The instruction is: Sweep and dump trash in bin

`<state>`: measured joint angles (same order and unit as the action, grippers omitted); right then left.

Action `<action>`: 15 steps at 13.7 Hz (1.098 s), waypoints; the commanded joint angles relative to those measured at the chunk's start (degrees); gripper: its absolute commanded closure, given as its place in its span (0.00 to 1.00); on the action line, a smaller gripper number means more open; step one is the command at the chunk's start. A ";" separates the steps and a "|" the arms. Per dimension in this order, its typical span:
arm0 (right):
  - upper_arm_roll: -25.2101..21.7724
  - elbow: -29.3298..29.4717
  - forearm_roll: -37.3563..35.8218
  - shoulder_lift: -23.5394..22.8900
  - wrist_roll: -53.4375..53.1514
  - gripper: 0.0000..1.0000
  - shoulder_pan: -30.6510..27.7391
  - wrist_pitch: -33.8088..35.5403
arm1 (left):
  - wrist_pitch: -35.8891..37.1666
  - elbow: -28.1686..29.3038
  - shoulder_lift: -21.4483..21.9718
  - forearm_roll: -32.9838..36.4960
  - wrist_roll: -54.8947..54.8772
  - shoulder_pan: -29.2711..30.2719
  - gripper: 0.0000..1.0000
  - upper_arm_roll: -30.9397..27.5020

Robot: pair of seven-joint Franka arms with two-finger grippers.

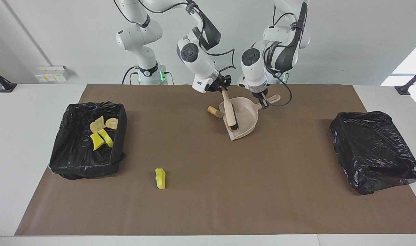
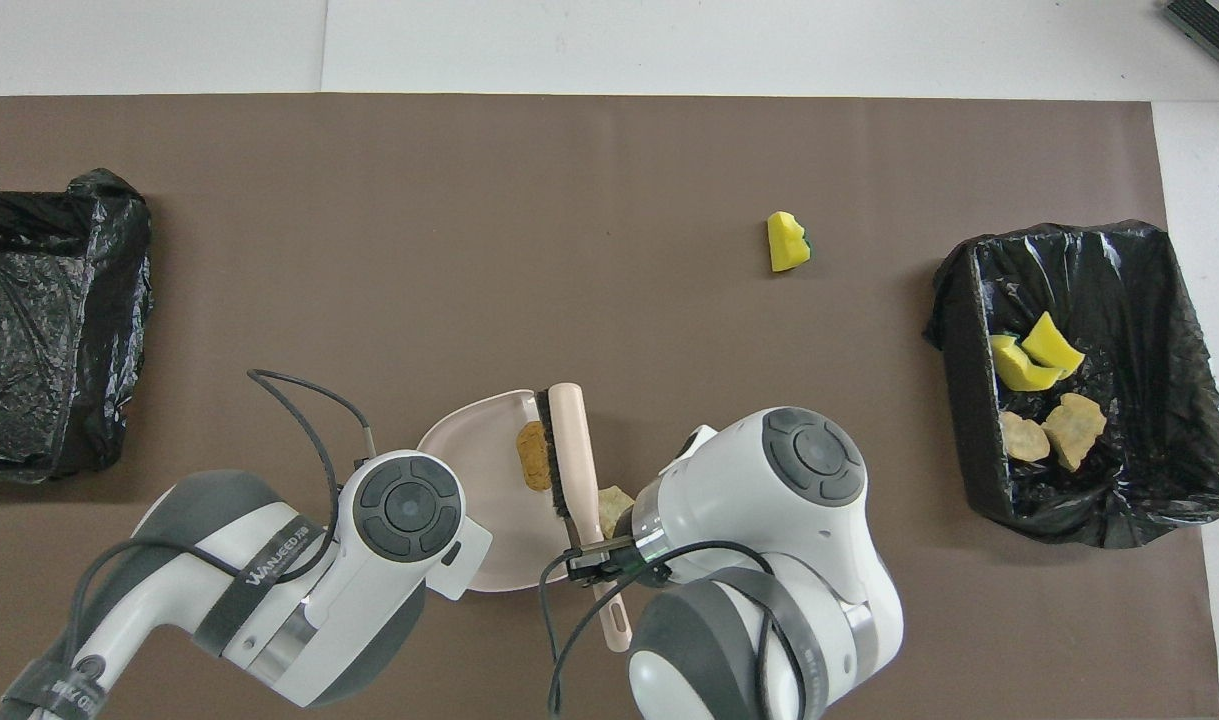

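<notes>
Right pincer grips brush; left pincer clamps dustpan handle; left arm strap partly legible.

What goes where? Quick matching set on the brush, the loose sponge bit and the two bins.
1. brush
2. loose sponge bit
3. bin at right arm's end
4. bin at left arm's end

a. no scraps visible inside
b. held by right gripper, over the dustpan
c. holds four scraps
d. alone on the mat

Pairs: 1-b, 2-d, 3-c, 4-a
</notes>
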<state>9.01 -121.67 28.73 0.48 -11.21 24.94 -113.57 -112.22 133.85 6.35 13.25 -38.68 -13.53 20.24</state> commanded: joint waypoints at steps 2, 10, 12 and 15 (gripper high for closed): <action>0.30 6.43 -17.78 -2.84 1.54 1.00 -5.50 6.24 | -2.04 1.67 1.12 0.73 -0.16 1.05 1.00 0.07; 0.39 12.05 -42.51 -9.43 8.92 1.00 -21.68 0.20 | -2.22 1.67 1.03 0.73 -0.52 1.22 1.00 0.07; 0.39 16.27 -44.11 -13.82 8.93 1.00 -23.18 0.02 | -2.48 1.67 0.94 0.73 -0.52 1.22 1.00 0.07; 0.74 19.10 -43.50 -17.62 9.19 1.00 -23.02 -0.25 | -3.18 1.67 0.85 0.55 -0.52 1.92 1.00 0.07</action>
<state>8.56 -105.52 -14.06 -14.17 -2.83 2.08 -113.79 -113.08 133.97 6.33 13.25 -38.92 -12.91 20.22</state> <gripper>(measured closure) 0.731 0.683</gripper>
